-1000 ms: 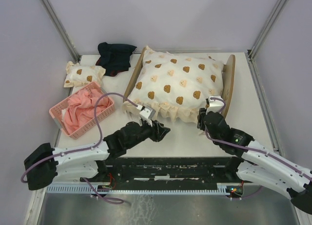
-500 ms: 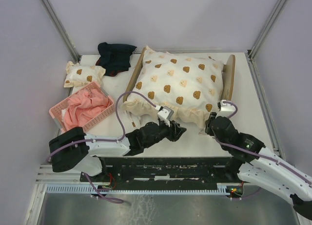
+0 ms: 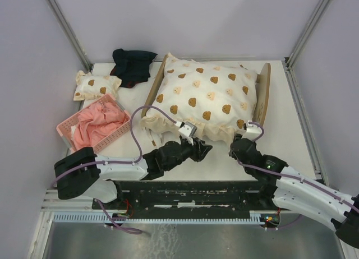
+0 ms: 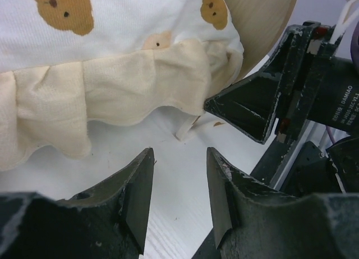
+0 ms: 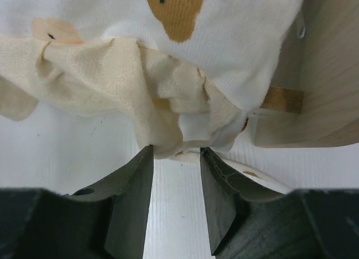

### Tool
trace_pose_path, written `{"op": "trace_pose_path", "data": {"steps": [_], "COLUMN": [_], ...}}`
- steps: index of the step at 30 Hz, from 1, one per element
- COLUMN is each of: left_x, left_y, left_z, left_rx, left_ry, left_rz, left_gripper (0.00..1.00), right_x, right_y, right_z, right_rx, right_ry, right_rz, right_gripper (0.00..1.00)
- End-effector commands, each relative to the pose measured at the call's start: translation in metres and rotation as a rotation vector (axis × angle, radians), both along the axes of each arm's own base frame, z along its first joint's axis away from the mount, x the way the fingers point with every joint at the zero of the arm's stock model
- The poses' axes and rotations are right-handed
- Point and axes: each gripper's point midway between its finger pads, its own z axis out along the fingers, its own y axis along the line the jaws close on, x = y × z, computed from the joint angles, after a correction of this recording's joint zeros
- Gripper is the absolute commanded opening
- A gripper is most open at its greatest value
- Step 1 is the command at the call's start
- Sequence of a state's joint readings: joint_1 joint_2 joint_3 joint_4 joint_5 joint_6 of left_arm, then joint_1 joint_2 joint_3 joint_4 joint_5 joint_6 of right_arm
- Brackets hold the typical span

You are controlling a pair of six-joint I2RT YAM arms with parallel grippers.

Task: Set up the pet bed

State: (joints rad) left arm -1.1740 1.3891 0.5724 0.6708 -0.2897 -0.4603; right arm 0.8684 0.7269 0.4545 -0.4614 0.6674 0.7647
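Note:
The pet bed's plywood frame (image 3: pixel 264 91) lies across the far middle of the table, its mattress hidden under a cream bear-print quilt (image 3: pixel 205 99). My left gripper (image 3: pixel 204 149) is open and empty at the quilt's near frilled edge; in the left wrist view (image 4: pixel 179 158) the frill (image 4: pixel 112 96) hangs just beyond its tips. My right gripper (image 3: pixel 235 149) is open, close to the left one. In the right wrist view (image 5: pixel 175 153) the quilt's bunched corner (image 5: pixel 168 116) sits right at the fingertips, beside the plywood (image 5: pixel 331 74).
A pink basket (image 3: pixel 115 137) holding pink cloth stands at the left. A small bear-print pillow (image 3: pixel 96 85) and a dark cloth (image 3: pixel 133 65) lie at the far left. The right gripper's body (image 4: pixel 252 105) shows close ahead in the left wrist view.
My left gripper moved right along the quilt's near edge, then held. My right gripper came down at the bed's near right corner.

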Motion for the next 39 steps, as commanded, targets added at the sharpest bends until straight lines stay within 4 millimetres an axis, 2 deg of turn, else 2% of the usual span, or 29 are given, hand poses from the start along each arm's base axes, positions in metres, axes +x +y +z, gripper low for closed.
{"op": "trace_pose_path", "data": {"steps": [1,5,9,10,17,21,26,28,32,34,39], "left_x": [-0.005,-0.009,-0.009,-0.009,-0.007,-0.003,0.013,0.017,0.018,0.021,0.033], "left_y": [-0.005,-0.016,-0.031,-0.037,-0.079,-0.106,-0.117,-0.118,-0.113,-0.108,-0.096], "left_z": [0.012,0.001,-0.012,-0.020,-0.038,-0.055,-0.076,-0.081,-0.074,-0.061,-0.020], "left_rx": [-0.022,0.017,0.052,0.067,0.078,0.092,0.146,0.160,0.146,0.141,0.124], "left_ry": [-0.093,-0.142,-0.170,-0.168,-0.160,-0.144,-0.148,-0.153,-0.183,-0.210,-0.278], "left_rz": [-0.059,-0.121,-0.140,-0.144,-0.156,-0.151,-0.093,-0.076,-0.063,-0.043,0.017], "left_gripper": [0.49,0.49,0.50,0.51,0.54,0.57,0.58,0.54,0.17,0.04,0.03], "right_x": [0.014,0.016,0.017,0.015,0.000,-0.007,-0.014,-0.015,-0.016,-0.017,-0.017], "right_y": [0.004,0.005,0.012,0.010,-0.015,-0.030,-0.037,-0.041,-0.045,-0.044,-0.042], "right_z": [0.009,0.010,0.030,0.035,0.081,0.092,0.099,0.102,0.107,0.106,0.102], "right_rx": [0.065,0.072,0.086,0.076,-0.005,-0.033,-0.016,-0.017,-0.025,-0.030,-0.048], "right_ry": [-0.070,-0.084,-0.105,-0.101,-0.120,-0.129,-0.144,-0.153,-0.168,-0.169,-0.170], "right_rz": [-0.066,-0.070,-0.019,-0.010,0.014,0.005,0.004,0.001,0.005,0.017,0.043], "right_gripper": [0.48,0.49,0.49,0.49,0.54,0.56,0.58,0.58,0.59,0.59,0.59]}}
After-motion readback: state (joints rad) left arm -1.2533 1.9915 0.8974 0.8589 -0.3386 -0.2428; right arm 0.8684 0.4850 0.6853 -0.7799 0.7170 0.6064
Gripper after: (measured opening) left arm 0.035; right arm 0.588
